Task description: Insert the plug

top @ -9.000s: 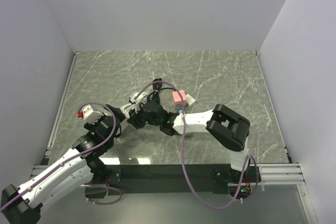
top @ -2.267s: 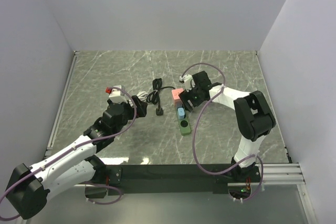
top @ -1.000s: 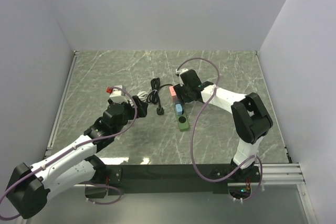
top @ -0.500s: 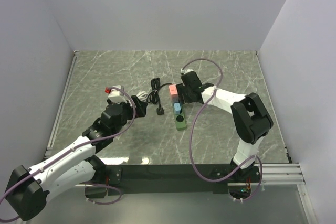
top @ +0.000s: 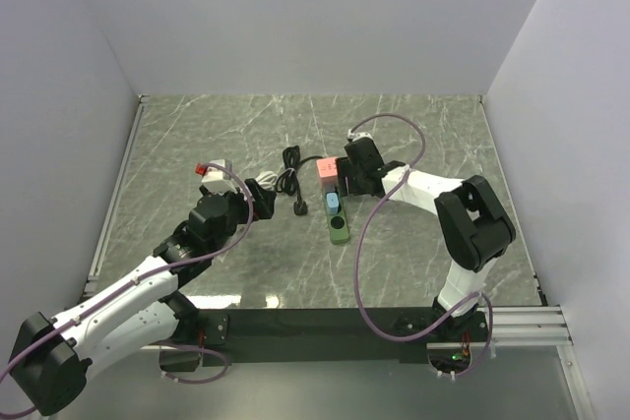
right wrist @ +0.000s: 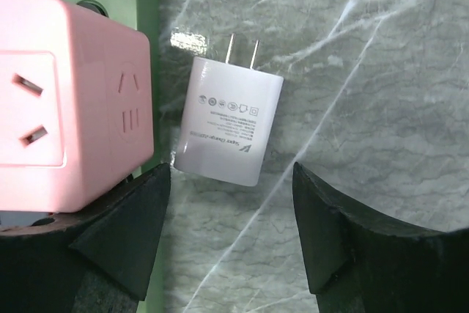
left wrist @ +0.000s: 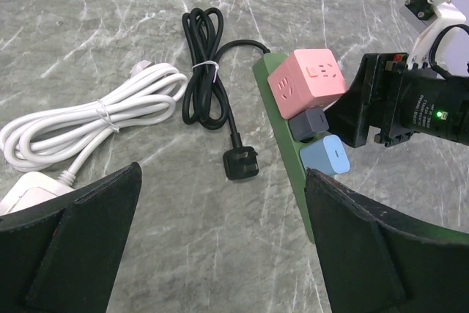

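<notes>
A white charger plug lies flat on the marble with its two prongs pointing away from me. It sits just ahead of my right gripper, which is open and not touching it. Beside the charger stands a pink cube socket on the green power strip. In the left wrist view the strip carries the pink cube, a grey adapter and a blue adapter. A black plug on its coiled black cord lies left of the strip. My left gripper hangs open above the bare marble near it.
A bundled white cable lies left of the black cord. From above, the strip sits mid-table between my left gripper and right gripper. Grey walls close in the table on three sides.
My right gripper has moved well to the right and down to the strip's far end and its jaws have widened a good deal. The left arm has moved across and risen a little.
</notes>
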Robot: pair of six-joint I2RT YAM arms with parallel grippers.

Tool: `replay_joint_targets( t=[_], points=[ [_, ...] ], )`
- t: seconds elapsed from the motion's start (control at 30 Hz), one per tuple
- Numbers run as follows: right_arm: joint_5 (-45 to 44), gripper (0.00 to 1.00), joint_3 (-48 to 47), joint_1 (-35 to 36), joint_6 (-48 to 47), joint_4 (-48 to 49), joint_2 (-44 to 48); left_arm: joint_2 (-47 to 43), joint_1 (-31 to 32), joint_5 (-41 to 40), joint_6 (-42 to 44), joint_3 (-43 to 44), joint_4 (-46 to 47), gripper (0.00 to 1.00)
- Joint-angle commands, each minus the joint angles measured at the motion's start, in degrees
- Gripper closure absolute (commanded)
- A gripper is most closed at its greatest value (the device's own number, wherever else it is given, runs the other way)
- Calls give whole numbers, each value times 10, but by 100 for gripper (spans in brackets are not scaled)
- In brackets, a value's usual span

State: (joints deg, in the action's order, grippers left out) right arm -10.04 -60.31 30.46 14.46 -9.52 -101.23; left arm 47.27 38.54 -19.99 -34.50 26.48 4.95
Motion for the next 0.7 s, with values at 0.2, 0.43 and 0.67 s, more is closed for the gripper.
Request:
replay_joint_targets(
  t=[0.2, 0.43, 0.67],
  points=[
    [-6, 26, -51, -3, 45, 20, -41, 0, -1, 0, 7, 3, 15, 1],
    [-42, 31, -56, -9, 65, -3, -65, -5, -1, 2, 6, 2, 16, 0],
    [-57, 57, -25, -19, 60, 22, -49, 7, -1, 3, 6, 4, 16, 0]
  ],
)
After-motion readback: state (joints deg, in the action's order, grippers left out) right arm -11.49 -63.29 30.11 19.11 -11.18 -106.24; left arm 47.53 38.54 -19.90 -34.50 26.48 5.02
